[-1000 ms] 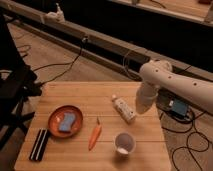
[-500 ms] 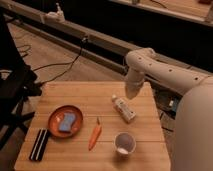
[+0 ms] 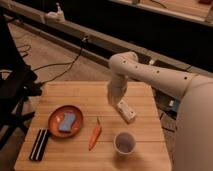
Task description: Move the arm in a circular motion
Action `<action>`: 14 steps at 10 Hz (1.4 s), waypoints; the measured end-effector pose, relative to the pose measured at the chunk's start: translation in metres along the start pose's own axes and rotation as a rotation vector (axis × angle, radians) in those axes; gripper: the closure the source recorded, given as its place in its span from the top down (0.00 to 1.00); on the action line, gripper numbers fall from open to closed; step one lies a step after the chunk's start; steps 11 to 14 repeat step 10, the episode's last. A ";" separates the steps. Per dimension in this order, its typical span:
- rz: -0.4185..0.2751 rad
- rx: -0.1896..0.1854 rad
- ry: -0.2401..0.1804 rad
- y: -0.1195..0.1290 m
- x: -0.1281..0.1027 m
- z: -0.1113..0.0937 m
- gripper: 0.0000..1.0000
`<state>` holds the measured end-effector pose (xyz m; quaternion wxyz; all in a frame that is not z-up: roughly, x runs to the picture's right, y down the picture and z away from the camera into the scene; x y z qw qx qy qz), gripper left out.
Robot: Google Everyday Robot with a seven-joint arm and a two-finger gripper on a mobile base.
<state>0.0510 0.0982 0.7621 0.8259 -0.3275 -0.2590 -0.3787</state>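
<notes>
The arm [image 3: 150, 75] is a thick white tube with small dark dots. It reaches in from the right, bends at a rounded joint [image 3: 124, 64] over the back of the wooden table [image 3: 75, 92], and points down. Its tapering end with the gripper [image 3: 114, 99] hangs well above the tabletop, appearing right beside the upper left end of a small white bottle [image 3: 126, 111] that lies on its side. The arm's big white base segment [image 3: 197, 130] fills the right edge of the view.
An orange plate [image 3: 54, 125] with a blue sponge [image 3: 66, 121] sits at the left. A carrot [image 3: 95, 135] lies in the middle front and a white cup [image 3: 124, 142] to its right. A black flat object [image 3: 39, 145] lies at the front left. Cables run across the floor behind.
The arm has swung left over the table, its elbow moving from the back right to the back middle. The lower end now appears by the bottle's left end. The objects stay put.
</notes>
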 end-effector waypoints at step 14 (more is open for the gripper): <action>0.319 0.010 0.097 0.083 0.117 -0.025 0.05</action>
